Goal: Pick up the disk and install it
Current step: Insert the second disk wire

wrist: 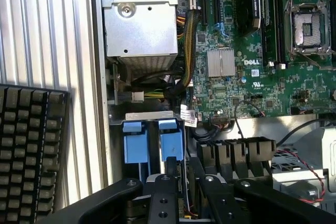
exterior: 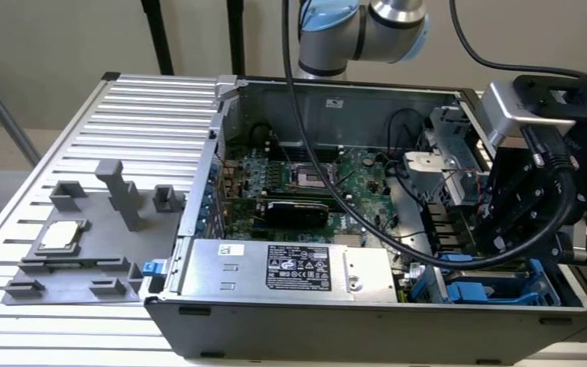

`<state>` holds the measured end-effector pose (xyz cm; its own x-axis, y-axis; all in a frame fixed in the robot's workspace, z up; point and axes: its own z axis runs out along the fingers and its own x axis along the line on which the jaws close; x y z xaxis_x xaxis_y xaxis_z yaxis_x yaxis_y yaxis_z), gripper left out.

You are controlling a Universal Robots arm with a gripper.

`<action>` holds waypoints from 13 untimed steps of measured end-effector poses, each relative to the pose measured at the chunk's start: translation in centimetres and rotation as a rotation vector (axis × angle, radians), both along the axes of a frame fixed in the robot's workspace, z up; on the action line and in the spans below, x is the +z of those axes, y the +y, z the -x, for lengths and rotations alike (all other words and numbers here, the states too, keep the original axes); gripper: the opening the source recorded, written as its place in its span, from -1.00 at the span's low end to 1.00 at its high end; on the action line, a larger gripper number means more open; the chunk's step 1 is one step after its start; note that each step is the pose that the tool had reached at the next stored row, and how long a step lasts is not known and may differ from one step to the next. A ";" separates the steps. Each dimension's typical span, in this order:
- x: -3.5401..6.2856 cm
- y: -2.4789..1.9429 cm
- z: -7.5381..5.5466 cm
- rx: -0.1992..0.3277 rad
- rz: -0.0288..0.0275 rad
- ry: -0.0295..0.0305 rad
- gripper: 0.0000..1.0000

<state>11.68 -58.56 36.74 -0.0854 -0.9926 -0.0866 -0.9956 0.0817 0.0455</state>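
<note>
My gripper (exterior: 513, 229) hangs low inside the open computer case (exterior: 375, 321), over the drive bay at the exterior view's right. In the wrist view its two black fingers (wrist: 163, 198) stand close together, and a thin edge-on object sits between them. That object lines up with a bright blue carrier end (wrist: 171, 141), which I take to be the disk standing on edge in the bay. A second blue carrier end (wrist: 132, 145) sits beside it. Blue plastic (exterior: 474, 293) also shows in the bay under the gripper. The disk's label face is hidden.
A silver power supply with a black label (exterior: 283, 267) lies along the case's front. The motherboard (exterior: 304, 180) has an empty processor socket. Black cables (exterior: 375, 222) cross the case. A grey fixture (exterior: 69, 271) holds a square silver chip (exterior: 59, 235). A keyboard (wrist: 29, 145) lies outside the case.
</note>
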 end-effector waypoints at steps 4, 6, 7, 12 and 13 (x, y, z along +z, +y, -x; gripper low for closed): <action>0.00 0.00 0.0 0.000 0.0001 0.0000 -0.52; 0.00 0.00 0.0 0.000 0.0000 0.0000 -0.52; 0.00 0.00 0.0 0.000 0.0001 0.0000 -0.52; 0.00 0.09 0.0 0.000 0.0002 0.0000 -0.52; 0.05 0.21 0.0 0.000 0.0001 0.0000 -0.52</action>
<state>11.68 -58.35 36.79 -0.0855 -0.9926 -0.0865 -0.9956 0.0818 0.0455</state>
